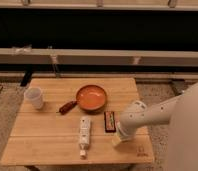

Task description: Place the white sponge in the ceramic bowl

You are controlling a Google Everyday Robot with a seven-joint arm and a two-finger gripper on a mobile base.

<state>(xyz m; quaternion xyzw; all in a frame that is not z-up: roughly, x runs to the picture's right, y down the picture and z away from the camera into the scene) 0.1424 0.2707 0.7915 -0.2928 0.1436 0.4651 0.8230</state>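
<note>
The ceramic bowl (91, 96) is a round orange dish with a reddish-brown stub handle (68, 107) and sits at the middle of the wooden table (52, 145). My gripper (120, 135) hangs low over the table's front right part, to the right and in front of the bowl. A small pale cream block, the white sponge (115, 142), shows right at the gripper's tip, partly hidden by it. It is not held but resting on the table.
A white cup (34, 97) stands at the table's left. A long white bottle-like object (84, 132) lies in front of the bowl. A dark flat bar (110, 121) lies just left of my gripper. My pale arm (162, 115) comes in from the right.
</note>
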